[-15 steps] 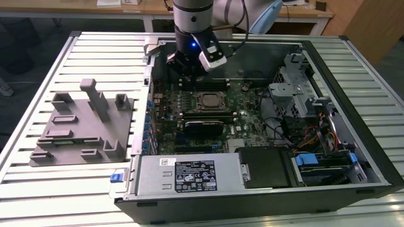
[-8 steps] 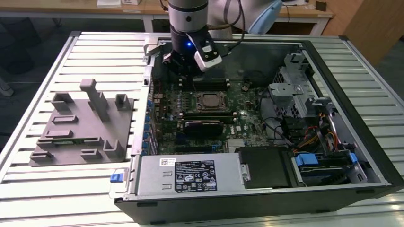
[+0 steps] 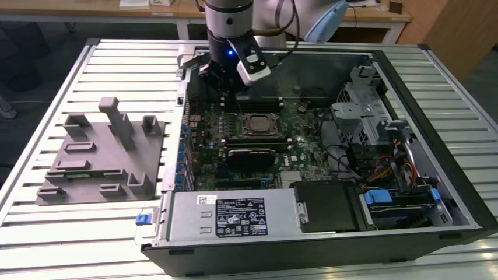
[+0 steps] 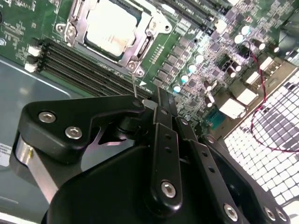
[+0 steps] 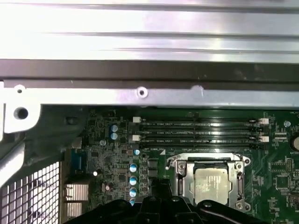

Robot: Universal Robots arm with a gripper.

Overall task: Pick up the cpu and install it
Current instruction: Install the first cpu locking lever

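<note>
Black gripper linkage is seen closest in the second wrist view, its fingers drawn together with nothing held, above the memory slots beside the cpu, which is seated in the socket. Seated likewise, the cpu is seen in the first wrist view. Over the open computer case, the gripper is shown in the exterior view just beyond the cpu.

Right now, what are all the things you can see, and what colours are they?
Small square silver cpu: one, seated in the metal-framed socket on the green motherboard.
Black memory slots: a row beside the socket.
Open black computer case: one, lying on the slatted metal table.
Grey moulded tray: one, at the exterior view's left, beside the case.
Black gripper: one, hovering above the motherboard near the socket.
</note>
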